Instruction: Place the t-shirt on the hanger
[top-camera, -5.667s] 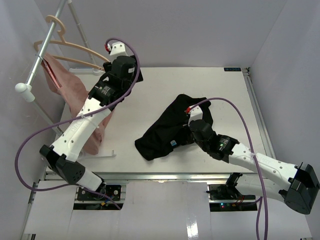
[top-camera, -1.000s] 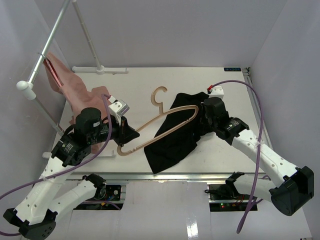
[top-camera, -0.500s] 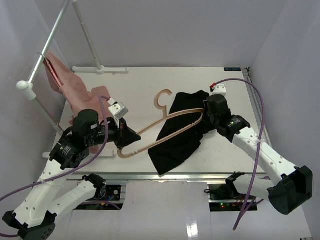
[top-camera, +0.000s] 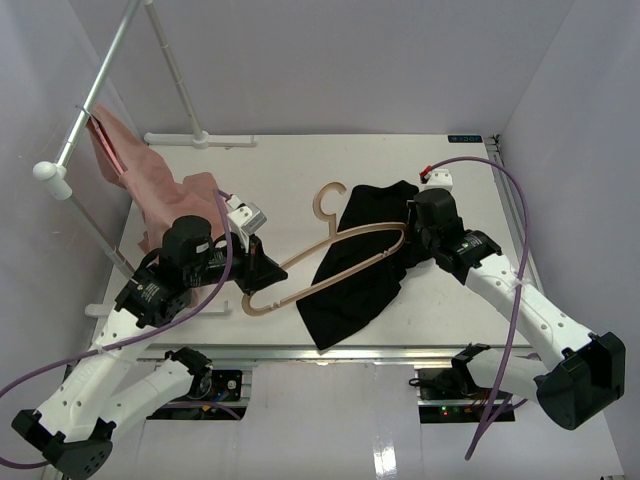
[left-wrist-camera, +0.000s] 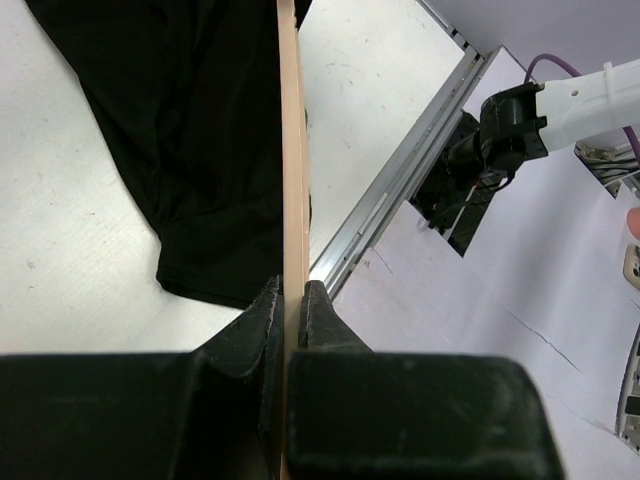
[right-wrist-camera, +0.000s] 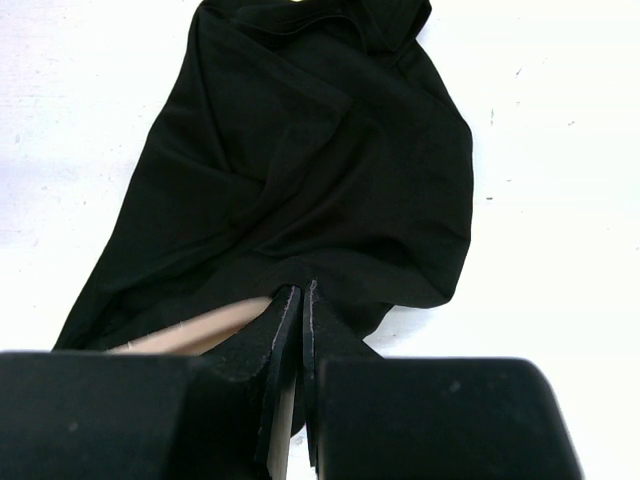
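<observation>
The tan wooden hanger (top-camera: 300, 258) is held slanted above the table, its hook (top-camera: 325, 200) pointing to the back. My left gripper (top-camera: 266, 278) is shut on the hanger's left end; the left wrist view shows the hanger's bar (left-wrist-camera: 291, 150) pinched between the jaws of that gripper (left-wrist-camera: 291, 298). The hanger's right end is above the black t-shirt (top-camera: 350, 290), which is crumpled on the table. My right gripper (top-camera: 408, 240) is shut on the shirt's edge by that end. In the right wrist view the gripper (right-wrist-camera: 296, 296) pinches black t-shirt fabric (right-wrist-camera: 320, 170), with tan hanger wood (right-wrist-camera: 190, 330) just left of it.
A pink garment (top-camera: 150, 190) hangs from the grey metal rail (top-camera: 100, 85) at the back left and drapes onto the table. The rack's white foot (top-camera: 200, 138) stands at the back. The table's metal front edge (left-wrist-camera: 400, 190) runs close to the shirt's lower hem.
The hanger, on the rail several seconds ago, is now at the table. Over the last second my left gripper has pushed it a little right, toward the shirt; the right gripper holds its place.
</observation>
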